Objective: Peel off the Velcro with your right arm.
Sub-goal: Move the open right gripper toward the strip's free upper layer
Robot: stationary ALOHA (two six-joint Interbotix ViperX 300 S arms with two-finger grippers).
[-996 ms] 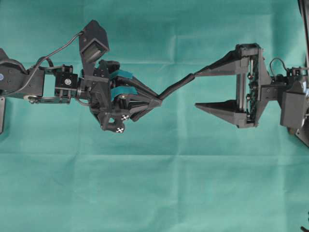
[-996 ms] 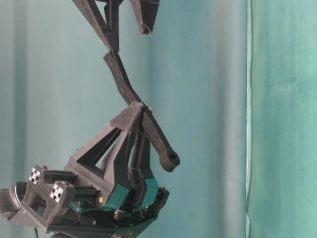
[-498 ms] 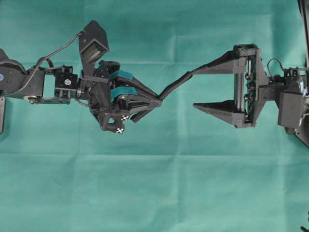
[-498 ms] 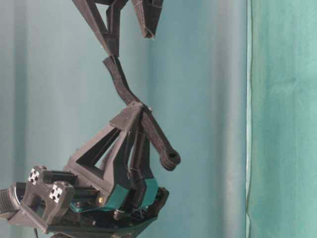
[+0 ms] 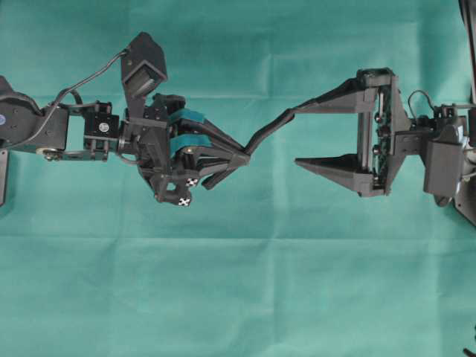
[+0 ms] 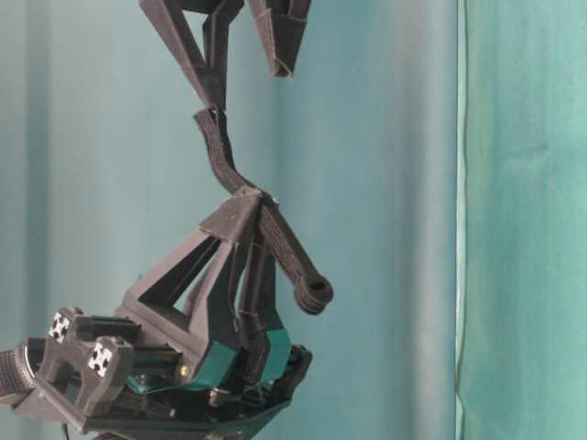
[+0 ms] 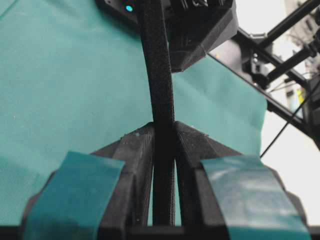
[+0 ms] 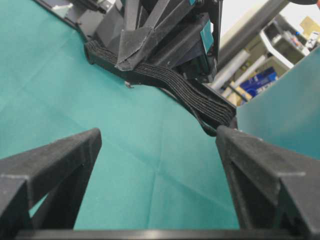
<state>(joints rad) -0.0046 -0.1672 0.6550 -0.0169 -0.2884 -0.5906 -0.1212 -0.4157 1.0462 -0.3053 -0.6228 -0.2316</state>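
Note:
The Velcro (image 5: 266, 132) is a thin black strip held up over the green cloth. My left gripper (image 5: 244, 156), the one with teal tape, is shut on its middle (image 7: 159, 75). The knobbed end (image 6: 316, 293) sticks out behind the fingers. The free end (image 6: 216, 156) rises toward my right gripper (image 5: 299, 137), which is wide open with nothing between its plain black fingers. The tip of its far finger (image 5: 312, 108) touches the strip's free end (image 8: 215, 112). The near finger (image 5: 320, 163) hangs apart from the strip.
Green cloth (image 5: 238, 297) covers the table, with a fold line across it. A green curtain (image 6: 523, 220) hangs behind. Both arms hover at mid-table, tip to tip. Shelving and clutter (image 8: 270, 65) show past the table's edge.
My right gripper has crept left toward the left one, still open. Its far fingertip presses the strip's free end, which now bends more sharply. The left gripper holds still.

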